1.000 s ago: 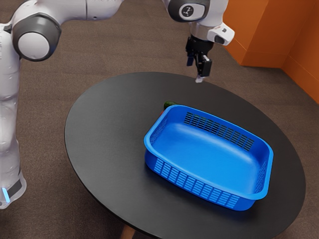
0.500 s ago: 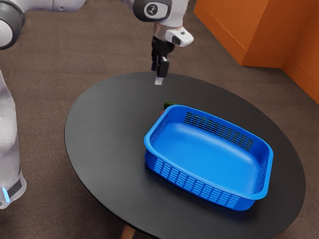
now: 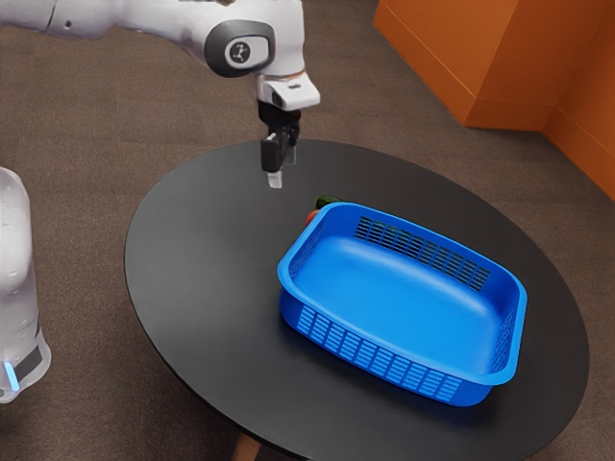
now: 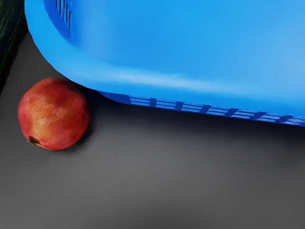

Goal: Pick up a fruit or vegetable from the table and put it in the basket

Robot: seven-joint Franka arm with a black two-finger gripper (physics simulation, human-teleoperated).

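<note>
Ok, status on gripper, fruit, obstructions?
Gripper open, empty, above table. Red fruit on the table, outside basket. Basket corner crowds one side of the fruit; might foul a finger.

Indoor room, exact type unclear: brown carpet-like floor (image 3: 173, 110), plain orange walls (image 3: 442, 58), round dark table (image 3: 211, 288) on a wood-toned leg (image 3: 247, 448).

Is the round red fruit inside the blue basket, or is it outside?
Outside. The red fruit rests on the dark table beside a corner of the basket, beyond its rim.
</note>
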